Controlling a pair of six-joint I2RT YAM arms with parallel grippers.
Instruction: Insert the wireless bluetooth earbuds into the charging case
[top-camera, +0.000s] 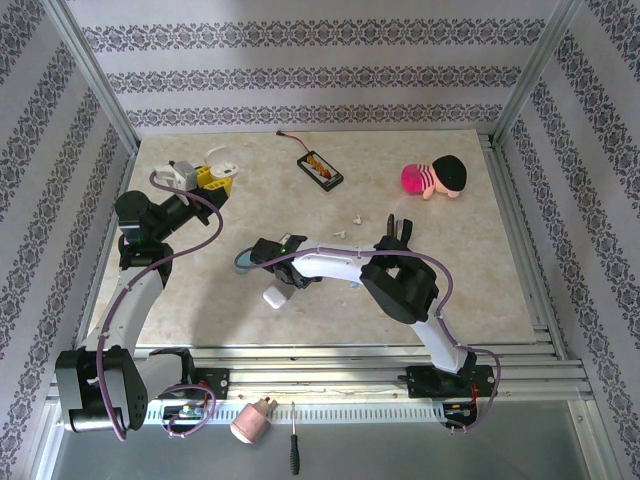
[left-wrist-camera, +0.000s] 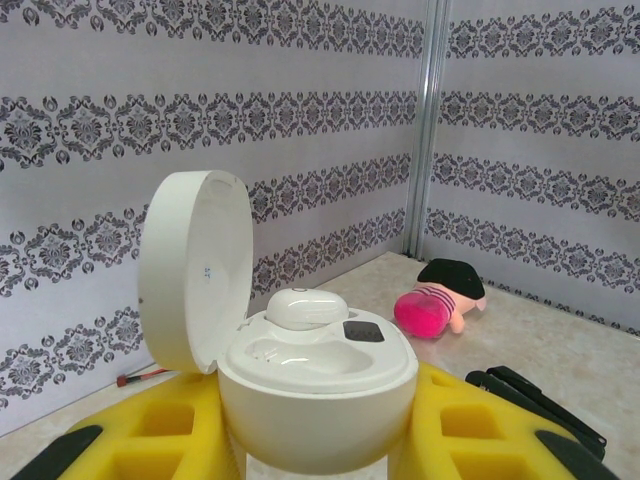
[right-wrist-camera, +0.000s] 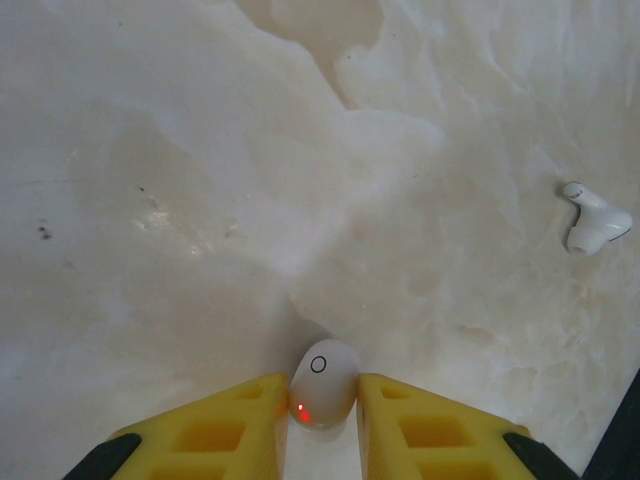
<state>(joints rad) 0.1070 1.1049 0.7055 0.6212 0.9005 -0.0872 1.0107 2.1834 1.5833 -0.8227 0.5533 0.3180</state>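
Observation:
My left gripper (top-camera: 215, 183) (left-wrist-camera: 320, 445) is shut on a round white charging case (left-wrist-camera: 318, 400) (top-camera: 222, 162), held up at the back left with its lid (left-wrist-camera: 195, 268) swung open. One white earbud (left-wrist-camera: 307, 307) sits in the case's far slot. The near slot (left-wrist-camera: 300, 355) is bare. My right gripper (right-wrist-camera: 322, 405) (top-camera: 258, 256) points down over the table's middle left. It is part open around a white earbud (right-wrist-camera: 322, 383) that shows a red light. Another white earbud (right-wrist-camera: 592, 220) lies loose on the table. Two tiny white earbuds (top-camera: 340, 232) (top-camera: 356, 216) lie mid-table.
A closed white case (top-camera: 275, 297) lies near the front, and a light-blue case (top-camera: 244, 262) sits by the right wrist. At the back are a black device (top-camera: 322, 170) and a pink doll (top-camera: 435, 178) (left-wrist-camera: 438, 303). A black clip (top-camera: 400, 228) lies mid-right.

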